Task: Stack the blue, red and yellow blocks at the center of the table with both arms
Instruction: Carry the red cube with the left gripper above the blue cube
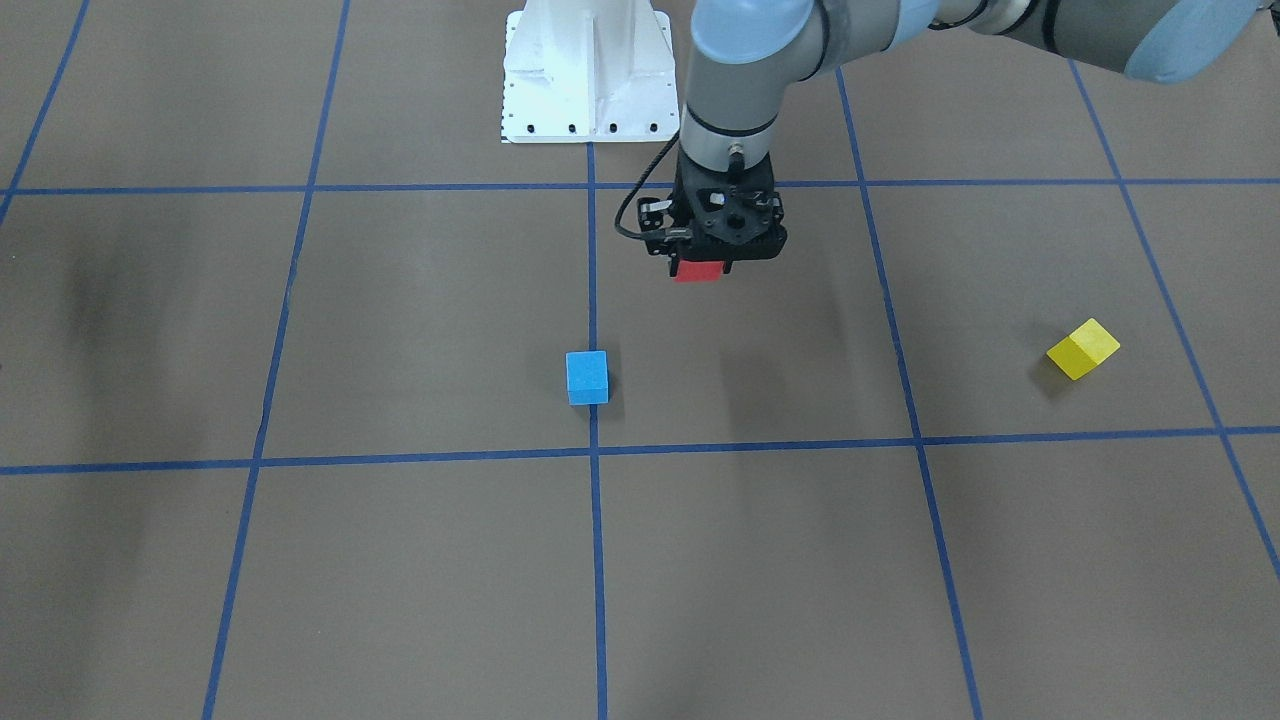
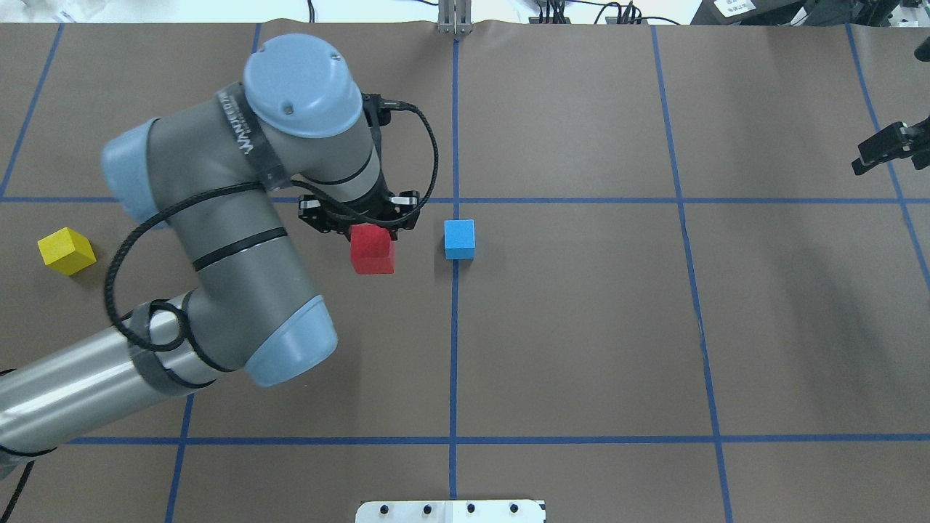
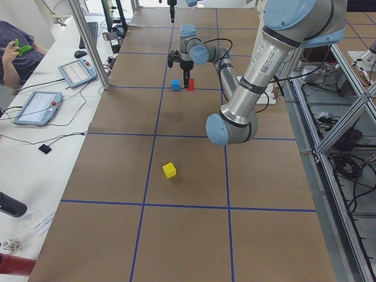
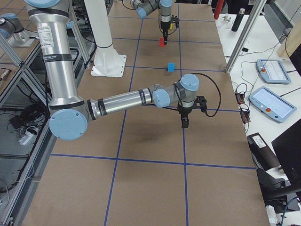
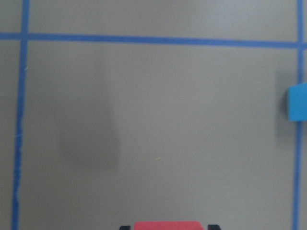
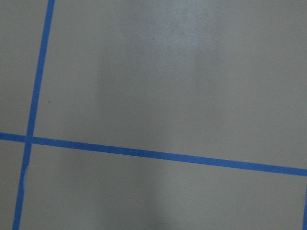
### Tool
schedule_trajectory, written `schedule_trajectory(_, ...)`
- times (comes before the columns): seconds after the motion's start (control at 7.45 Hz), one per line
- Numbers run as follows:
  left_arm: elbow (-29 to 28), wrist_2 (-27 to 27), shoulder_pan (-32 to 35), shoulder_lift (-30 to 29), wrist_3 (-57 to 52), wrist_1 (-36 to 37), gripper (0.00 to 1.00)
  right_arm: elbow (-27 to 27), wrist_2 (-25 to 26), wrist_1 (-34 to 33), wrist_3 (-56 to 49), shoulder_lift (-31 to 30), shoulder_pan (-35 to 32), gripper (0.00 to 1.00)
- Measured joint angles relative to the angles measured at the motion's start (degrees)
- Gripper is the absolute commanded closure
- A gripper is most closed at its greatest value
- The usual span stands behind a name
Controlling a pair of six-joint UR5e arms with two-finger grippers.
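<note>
My left gripper [image 1: 700, 262] is shut on the red block [image 1: 698, 271] and holds it above the table; the gripper [image 2: 370, 234] and the block [image 2: 372, 250] also show in the overhead view. The blue block [image 2: 459, 239] sits on the centre line, just to the right of the red block and apart from it. In the left wrist view the red block [image 5: 167, 225] is at the bottom edge and the blue block [image 5: 297, 101] at the right edge. The yellow block [image 2: 66, 250] lies far left. My right gripper [image 2: 888, 149] hangs at the far right edge; I cannot tell how its jaws stand.
Blue tape lines [image 2: 455, 327] divide the brown table into squares. The white robot base [image 1: 585, 70] stands at the robot's edge of the table. The right wrist view shows only bare table and tape [image 6: 158, 155].
</note>
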State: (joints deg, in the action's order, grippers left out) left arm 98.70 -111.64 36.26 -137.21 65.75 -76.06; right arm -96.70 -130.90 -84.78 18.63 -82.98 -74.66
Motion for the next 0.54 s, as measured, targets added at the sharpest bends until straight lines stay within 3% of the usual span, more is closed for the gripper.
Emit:
schedule_trajectory(0.4,-19.25,0.90,-0.73,-10.28,2.82,-11.51,1.00,0.68,-1.70,-0.19,-4.79,-2.57,-5.51,0.00)
schedule_trajectory(0.54,-22.31,1.17,-1.02,-11.90,3.26,-13.02,1.00,0.76,-2.50,-0.15,-5.55,-3.27,-6.45,0.00)
